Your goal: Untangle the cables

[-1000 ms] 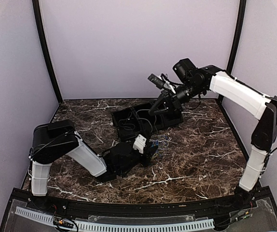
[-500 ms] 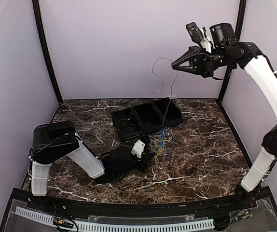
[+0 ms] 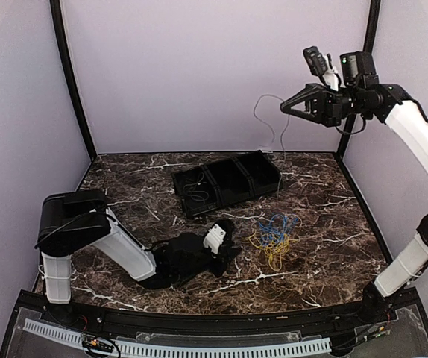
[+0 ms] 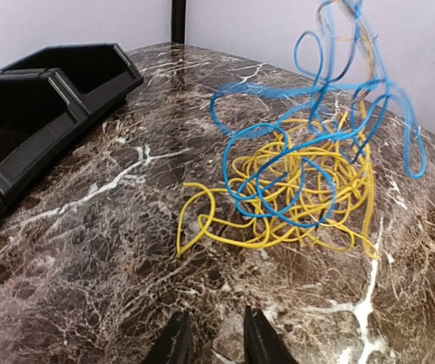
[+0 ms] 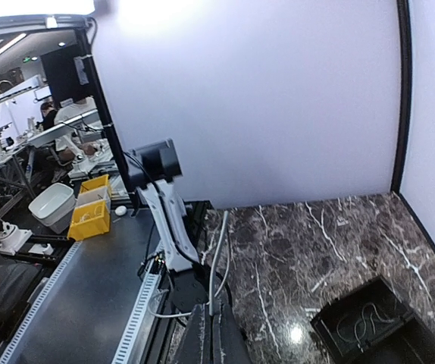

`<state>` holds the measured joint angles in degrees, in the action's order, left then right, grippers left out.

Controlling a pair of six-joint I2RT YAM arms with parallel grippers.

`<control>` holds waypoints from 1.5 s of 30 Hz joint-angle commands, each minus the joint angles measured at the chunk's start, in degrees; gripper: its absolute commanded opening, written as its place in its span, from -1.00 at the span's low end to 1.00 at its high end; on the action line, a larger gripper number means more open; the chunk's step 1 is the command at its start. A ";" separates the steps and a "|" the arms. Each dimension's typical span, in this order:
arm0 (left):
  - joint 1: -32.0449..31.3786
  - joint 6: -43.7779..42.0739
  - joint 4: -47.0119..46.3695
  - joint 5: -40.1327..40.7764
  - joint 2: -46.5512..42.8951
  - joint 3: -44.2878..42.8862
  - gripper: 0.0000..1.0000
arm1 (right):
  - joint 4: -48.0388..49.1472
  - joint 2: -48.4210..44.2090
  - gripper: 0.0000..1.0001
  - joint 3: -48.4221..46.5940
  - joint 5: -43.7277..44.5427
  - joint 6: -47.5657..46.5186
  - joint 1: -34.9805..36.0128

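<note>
One bundle of cables (image 3: 274, 233) lies on the bench (image 3: 326, 224), in front of the tray's right end and apart from it. It has two colours: yellow loops lie flat underneath and blue loops stand up over them. The strands are too tangled to count.

The left pincer (image 4: 214, 315) sits low on the bench just short of the bundle. Its two fingers are slightly parted, with nothing between them.

A single grey wire (image 3: 284, 142) hangs clear of the bundle. The right pincer (image 3: 283, 107) is closed on it partway along, high above the tray's right end, and the wire drops toward that end.

There is one black tray (image 3: 225, 181) with three compartments, set at an angle at the back of the bench. A pale thin wire (image 3: 195, 192) lies coiled in its left compartment.

No labels or writing can be read on the cables, tray or arms.
</note>
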<state>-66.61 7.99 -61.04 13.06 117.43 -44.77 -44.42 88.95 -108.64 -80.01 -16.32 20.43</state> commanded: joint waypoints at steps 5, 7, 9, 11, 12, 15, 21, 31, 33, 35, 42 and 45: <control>-4.84 -2.18 7.39 2.43 -17.15 1.82 -0.01 | 15.33 -5.44 -1.00 21.76 18.07 4.99 3.25; -4.92 -1.87 9.35 1.44 -20.76 1.33 0.04 | 16.90 -5.79 -1.00 24.91 19.31 5.09 4.36; -4.93 -1.90 9.34 0.84 -22.11 0.90 0.05 | 17.82 -5.69 -1.00 26.41 18.97 5.79 5.27; -4.93 -3.10 6.31 1.75 -22.38 0.90 0.05 | 18.23 -5.28 -1.00 26.31 17.66 6.48 6.02; -4.93 -3.30 5.24 2.48 -22.31 0.78 0.05 | 18.23 -5.06 -1.00 25.91 17.08 6.74 6.34; -4.93 -5.91 2.00 3.48 -19.81 -1.49 0.05 | 18.08 -4.50 -1.00 24.34 16.42 7.42 7.30; -4.14 -6.34 -0.47 3.30 -12.14 -9.81 0.06 | 17.39 -4.13 -1.00 20.70 16.12 8.14 8.81; 1.09 -1.10 -1.99 -3.30 -5.20 -19.31 -0.04 | 16.74 -4.17 -1.00 19.01 14.04 8.59 9.35; 1.80 -0.71 -1.55 -4.96 -4.26 -20.58 -0.07 | 16.55 -3.97 -1.00 18.53 13.89 8.32 9.37; 2.46 0.03 -1.36 -6.71 -3.32 -21.59 -0.10 | 16.51 -3.72 -1.00 18.18 13.69 8.36 9.37; 3.06 1.20 -0.92 -11.48 -0.47 -24.24 -0.11 | 15.94 -3.02 -1.00 17.25 13.97 7.66 9.36; 3.06 1.54 -0.50 -12.76 0.44 -25.21 -0.16 | 15.93 -2.83 -1.00 17.15 13.87 7.53 9.36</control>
<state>-63.64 8.51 -60.95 3.75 117.47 -67.59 -28.97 85.62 -89.65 -65.56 -8.14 29.28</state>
